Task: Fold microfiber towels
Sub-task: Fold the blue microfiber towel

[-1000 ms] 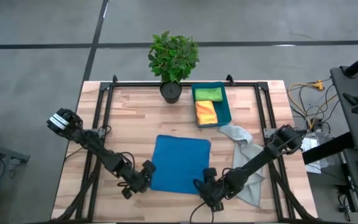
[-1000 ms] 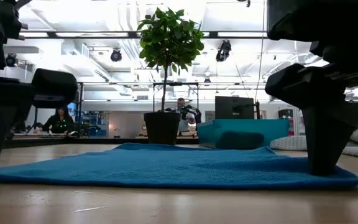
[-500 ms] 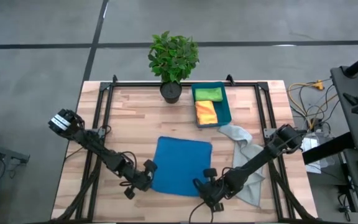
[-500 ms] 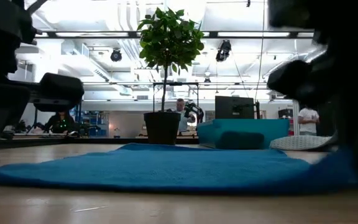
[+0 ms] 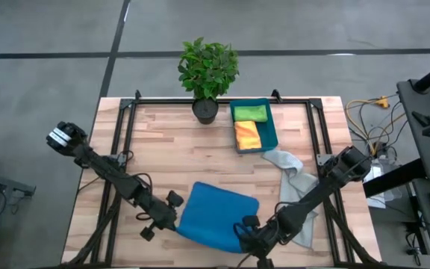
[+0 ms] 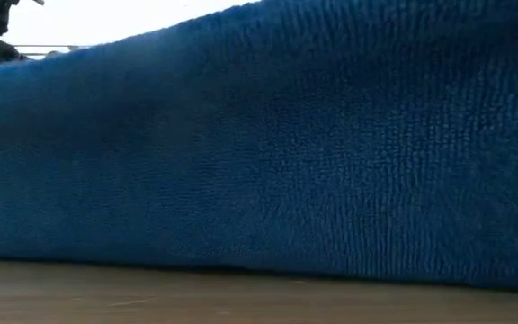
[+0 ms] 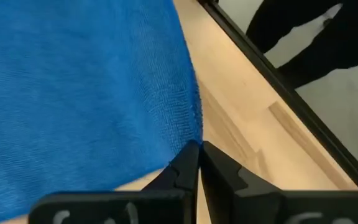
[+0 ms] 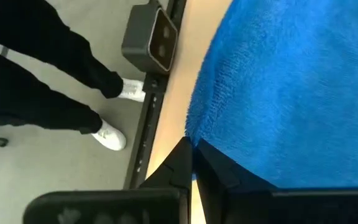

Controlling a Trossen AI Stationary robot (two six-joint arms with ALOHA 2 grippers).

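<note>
The blue towel [image 5: 216, 217] lies at the table's near middle, its near edge raised, its far part on the wood. In the low view the blue towel [image 6: 259, 135] fills the picture, its lower part reaching the table. My left gripper [image 5: 172, 218] is shut on its near left corner. My right gripper [image 5: 245, 229] is shut on its near right corner. The pale grey towel [image 5: 295, 187] lies crumpled to the right. The orange towel [image 5: 247, 134] and the lime green towel [image 5: 250, 113] lie folded in the teal bin [image 5: 271, 131]. My left gripper [image 7: 199, 154] pinches the blue towel's near left corner [image 7: 190, 132] between its two fingertips; one layer or several, I cannot tell. The corner is lifted off the table. My right gripper [image 8: 191, 149] pinches the near right corner [image 8: 199, 132] between its fingertips. That corner is lifted too, and the cloth spreads away from the fingers.
A potted plant [image 5: 207, 71] stands at the far middle edge, beside the teal bin. A black frame rail [image 7: 278, 81] runs along the table's edges. A person's dark legs and white shoes [image 8: 114, 134] stand past the table's edge. Bare wood lies at the left and far middle.
Both grippers have gone toward the table's near edge and up with the blue towel's near corners. The towel's near edge has lifted and now hangs close before the low camera. Its far edge has slid toward the near edge along the table.
</note>
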